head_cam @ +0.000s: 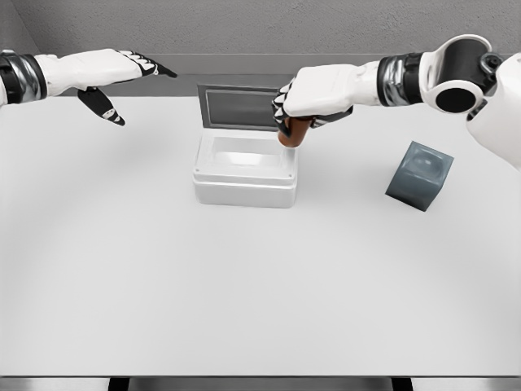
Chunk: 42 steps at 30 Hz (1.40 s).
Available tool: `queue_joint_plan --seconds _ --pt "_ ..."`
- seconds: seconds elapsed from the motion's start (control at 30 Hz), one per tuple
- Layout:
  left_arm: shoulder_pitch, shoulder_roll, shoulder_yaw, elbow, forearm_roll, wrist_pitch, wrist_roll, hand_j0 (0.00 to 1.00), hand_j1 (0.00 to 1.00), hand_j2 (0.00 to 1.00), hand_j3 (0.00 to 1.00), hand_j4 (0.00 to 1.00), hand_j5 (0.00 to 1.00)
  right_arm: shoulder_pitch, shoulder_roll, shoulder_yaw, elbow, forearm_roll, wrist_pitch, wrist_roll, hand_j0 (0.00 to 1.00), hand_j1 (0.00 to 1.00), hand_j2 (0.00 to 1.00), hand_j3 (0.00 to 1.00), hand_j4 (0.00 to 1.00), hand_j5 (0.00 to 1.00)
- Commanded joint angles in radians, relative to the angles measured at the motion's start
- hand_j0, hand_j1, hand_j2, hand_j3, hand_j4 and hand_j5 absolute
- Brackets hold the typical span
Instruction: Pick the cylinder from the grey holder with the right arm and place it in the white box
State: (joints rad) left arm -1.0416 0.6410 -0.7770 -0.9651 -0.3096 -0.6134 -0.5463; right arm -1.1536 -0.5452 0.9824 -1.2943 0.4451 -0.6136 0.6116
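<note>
A: Brown cylinder (294,131) — short, reddish-brown, smooth; clamped in the right hand (316,99), held over the right rear corner of the box, lower end poking out below the fingers.

B: Noted. Far left first?

A: Left hand (114,75), white shell with black fingers, up at the far left above the back of the white tabletop (260,285). Fingers spread, holding nothing.

B: Then centre?

A: White rectangular box (244,171), open, shallow, nothing visible inside. Dark grey lid (238,107) standing upright at its back edge. Right of that, curled white fingers (286,104) wrapped around the cylinder's upper part. Cannot tell whether the cylinder's base touches the box rim or hangs just above.

B: And right side?

A: Right arm coming in from the upper right corner, black joint at the wrist. Below it, grey cube-shaped holder (419,175), tilted, sitting on the table well apart from the box.
</note>
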Motion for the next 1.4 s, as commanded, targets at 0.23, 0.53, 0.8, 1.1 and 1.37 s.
queue_joint_plan --seconds 0.23,0.53,0.8,1.1,1.37 --pt "0.000 0.003 0.002 0.000 0.006 0.003 0.002 1.00 1.00 1.00 1.00 1.00 1.00 0.000 0.041 -0.002 0.033 0.014 0.003 -0.001 0.45 0.45 0.45 0.45 0.45 0.45" --pt "0.002 0.008 0.002 -0.001 0.007 0.003 0.002 1.00 1.00 1.00 1.00 1.00 1.00 0.000 0.065 -0.007 0.030 0.046 0.003 -0.001 1.00 1.00 1.00 1.00 1.00 1.00" --pt "0.000 0.008 0.004 0.000 0.007 0.003 0.002 1.00 1.00 1.00 1.00 1.00 1.00 0.002 0.051 -0.016 -0.013 0.041 0.003 -0.001 1.00 1.00 1.00 1.00 1.00 1.00" --pt "-0.034 -0.073 0.007 0.138 -0.043 0.003 0.002 1.00 1.00 1.00 1.00 1.00 1.00 0.067 -0.329 -0.163 -0.393 -0.127 0.003 -0.001 1.00 1.00 1.00 1.00 1.00 1.00" --pt "-0.044 -0.109 0.025 0.189 -0.103 0.003 0.005 1.00 1.00 1.00 1.00 1.00 1.00 0.300 -0.472 -0.427 -0.408 -0.385 0.003 -0.001 1.00 1.00 1.00 1.00 1.00 1.00"
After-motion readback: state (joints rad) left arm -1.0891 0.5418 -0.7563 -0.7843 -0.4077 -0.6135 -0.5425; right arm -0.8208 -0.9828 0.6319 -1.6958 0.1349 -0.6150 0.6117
